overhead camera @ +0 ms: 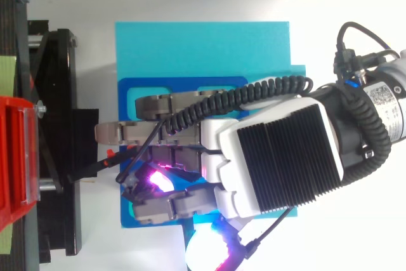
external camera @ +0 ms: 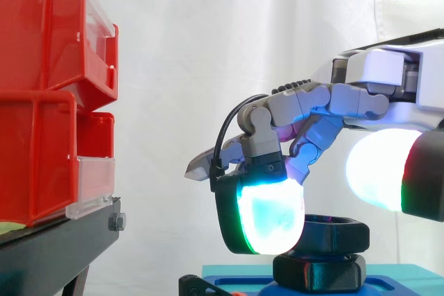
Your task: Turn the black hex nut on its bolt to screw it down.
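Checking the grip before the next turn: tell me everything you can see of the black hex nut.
The black hex nut looks like matte black plastic, thick, with rounded corners and a dark opening on top. It sits level above a second black faceted piece on the blue base. The robot hand covers its left end in the side view; contact cannot be confirmed.

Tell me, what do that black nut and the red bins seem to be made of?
The black hex nut looks like matte plastic, perhaps printed: it is dull and soft-edged, with no metallic glint. The red bins look like glossy moulded plastic, with clear fronts that catch the light.
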